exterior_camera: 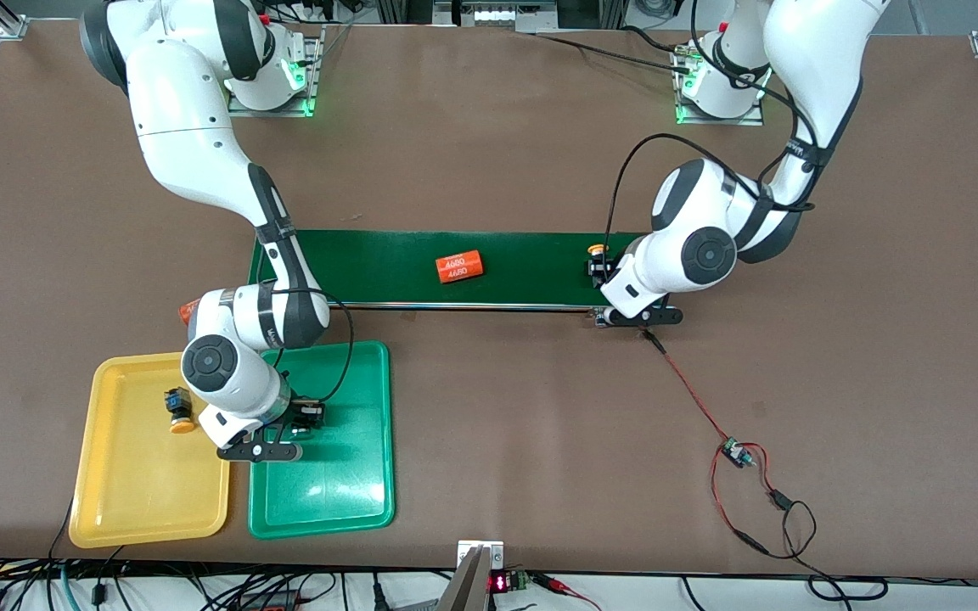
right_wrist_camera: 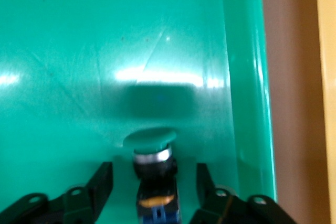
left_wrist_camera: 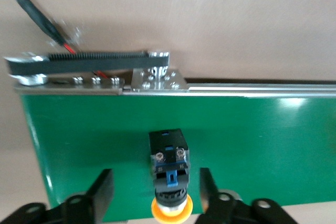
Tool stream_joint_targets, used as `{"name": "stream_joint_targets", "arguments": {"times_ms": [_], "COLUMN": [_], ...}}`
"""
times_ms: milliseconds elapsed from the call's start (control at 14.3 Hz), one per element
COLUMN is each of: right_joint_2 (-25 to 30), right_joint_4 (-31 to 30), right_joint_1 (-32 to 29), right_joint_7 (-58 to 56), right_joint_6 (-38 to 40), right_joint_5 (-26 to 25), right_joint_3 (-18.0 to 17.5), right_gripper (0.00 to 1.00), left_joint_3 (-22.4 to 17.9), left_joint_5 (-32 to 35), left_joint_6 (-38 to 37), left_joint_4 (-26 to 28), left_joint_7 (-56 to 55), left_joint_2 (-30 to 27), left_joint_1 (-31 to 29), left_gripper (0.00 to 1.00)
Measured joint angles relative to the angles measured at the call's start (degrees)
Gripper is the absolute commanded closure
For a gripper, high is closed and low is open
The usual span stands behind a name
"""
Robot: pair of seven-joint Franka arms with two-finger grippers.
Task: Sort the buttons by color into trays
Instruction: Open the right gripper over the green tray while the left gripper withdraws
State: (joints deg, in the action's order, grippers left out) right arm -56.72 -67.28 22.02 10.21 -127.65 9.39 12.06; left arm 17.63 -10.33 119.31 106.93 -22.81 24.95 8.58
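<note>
Over the green tray my right gripper stands open. A green-capped button sits between its fingers, with a gap on each side. Whether that button rests on the tray floor I cannot tell. A yellow-capped button lies in the yellow tray beside it. At the conveyor's end toward the left arm, my left gripper is open. It straddles another yellow-capped button that lies on the belt, and neither finger touches it.
An orange cylinder printed 4680 lies mid-belt. Another orange object peeks out beside the right arm's wrist. A red and black cable with a small board runs from the conveyor's motor end toward the front camera. The trays stand side by side.
</note>
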Motion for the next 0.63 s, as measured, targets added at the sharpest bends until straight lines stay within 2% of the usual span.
{"name": "stream_joint_targets", "arguments": {"times_ms": [280, 630], "right_joint_2": [4.1, 10.5], "right_joint_4": [0.7, 1.0], "right_joint_1": [-0.2, -0.6], "right_joint_7": [1.3, 2.6], "right_joint_6": [7.9, 16.5], "right_joint_5": [0.0, 0.0], "right_joint_3": [0.0, 1.5], "right_gripper": [0.0, 0.0], "left_joint_3": [-3.0, -12.4], "left_joint_5": [0.0, 0.2], "left_joint_6": [-8.1, -16.8], "left_joint_4": [-2.4, -5.8], "left_joint_7": [-0.1, 0.1], "left_joint_2": [-5.4, -6.8], "left_joint_1": [-2.0, -3.0], "left_gripper": [0.0, 0.0]}}
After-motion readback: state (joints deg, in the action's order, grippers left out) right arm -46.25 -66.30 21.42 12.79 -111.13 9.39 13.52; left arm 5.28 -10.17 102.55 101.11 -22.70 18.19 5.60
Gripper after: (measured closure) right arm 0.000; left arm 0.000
